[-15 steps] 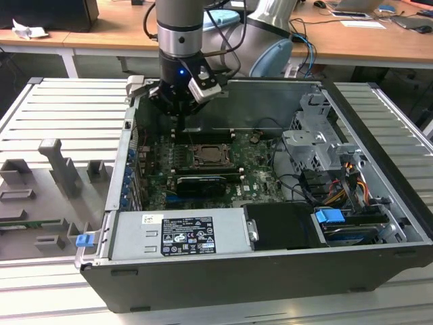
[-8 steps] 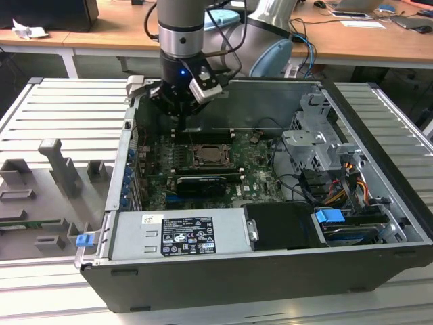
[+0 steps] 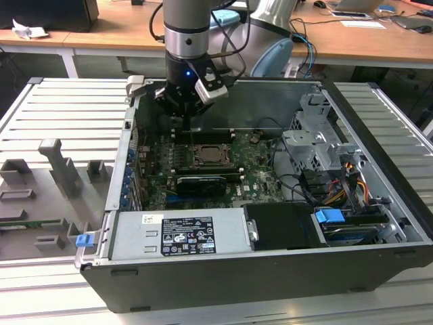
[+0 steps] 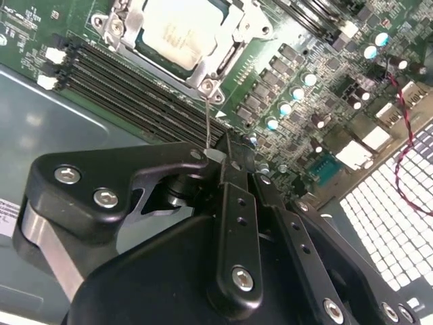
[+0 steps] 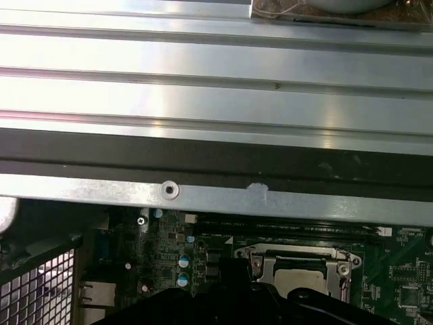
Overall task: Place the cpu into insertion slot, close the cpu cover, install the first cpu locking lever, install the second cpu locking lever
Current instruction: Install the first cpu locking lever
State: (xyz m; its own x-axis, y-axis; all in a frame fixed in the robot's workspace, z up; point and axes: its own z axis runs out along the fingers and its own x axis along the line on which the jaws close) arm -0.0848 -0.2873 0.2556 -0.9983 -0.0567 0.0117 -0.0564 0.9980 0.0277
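The cpu (image 4: 177, 30) lies in its socket on the motherboard, its dull silver top showing through the window of the cpu cover (image 4: 229, 42), which lies flat over it. A thin wire locking lever (image 4: 206, 118) rises from the socket's corner screw to my gripper (image 4: 220, 157), whose black fingers are shut on its end. In the exterior view my gripper (image 3: 187, 122) hangs inside the open case just behind the socket (image 3: 210, 156). In the first wrist view the cpu (image 5: 298, 279) and cover (image 5: 336, 260) sit below the case wall.
Black memory slots (image 4: 128, 91) run beside the socket. A long black card (image 3: 197, 184) lies in front of it, then the power supply (image 3: 179, 233). A drive cage (image 3: 318, 145) and cables fill the exterior view's right. The case's metal wall (image 5: 216, 196) stands close behind my gripper.
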